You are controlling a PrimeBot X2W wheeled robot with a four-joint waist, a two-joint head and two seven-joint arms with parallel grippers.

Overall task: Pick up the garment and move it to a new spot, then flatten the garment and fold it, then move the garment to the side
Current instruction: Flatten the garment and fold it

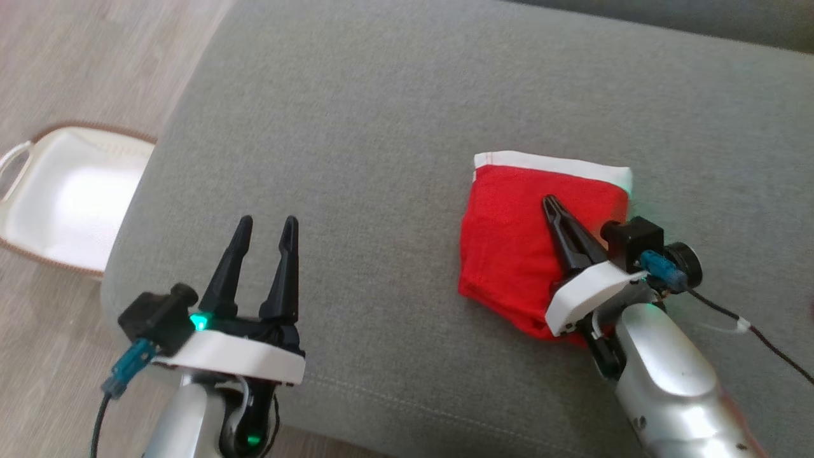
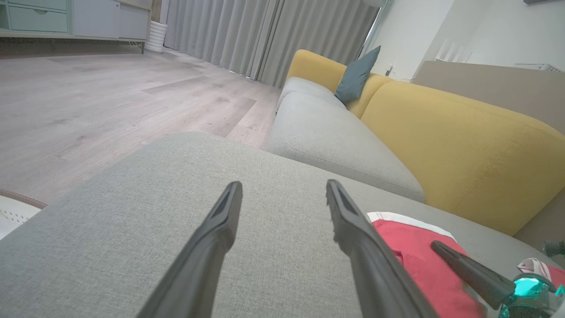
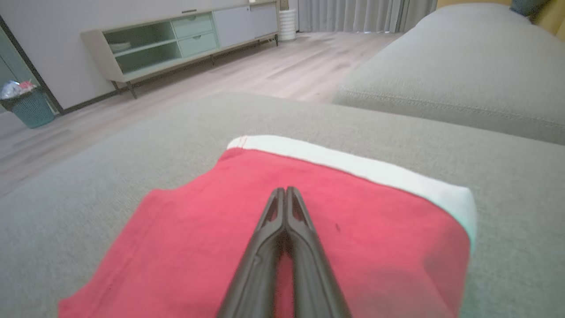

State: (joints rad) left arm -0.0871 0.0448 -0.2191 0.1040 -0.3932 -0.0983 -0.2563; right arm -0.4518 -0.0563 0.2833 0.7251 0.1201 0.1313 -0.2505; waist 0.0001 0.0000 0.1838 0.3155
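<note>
Head view: the folded red garment [image 1: 509, 248], white band along its 12 o'clock edge, lies on the grey sofa cushion [image 1: 381, 114] at about 3 o'clock in the picture. My right gripper [image 1: 548, 202] lies over it, jaws pressed together, tips near the middle of the red panel. The right wrist view shows no cloth between them, and I cannot tell whether they press on the fabric or hang just above it. My left gripper [image 1: 267, 222] sits at 7 o'clock near the cushion's front edge, jaws spread and holding nothing, well apart from the garment. A white basket [image 1: 95, 132] stands on the floor at 9 o'clock.

The fold looks done, so the sideways move is probably what remains. The risks, as I judge them:
- Pushing with shut jaws may drag only the top layer, so the fold slides open.
- The soft cushion may grip the lower layer and bunch it.
- The garment's 5 o'clock corner lies under my wrist and could catch there.
</note>
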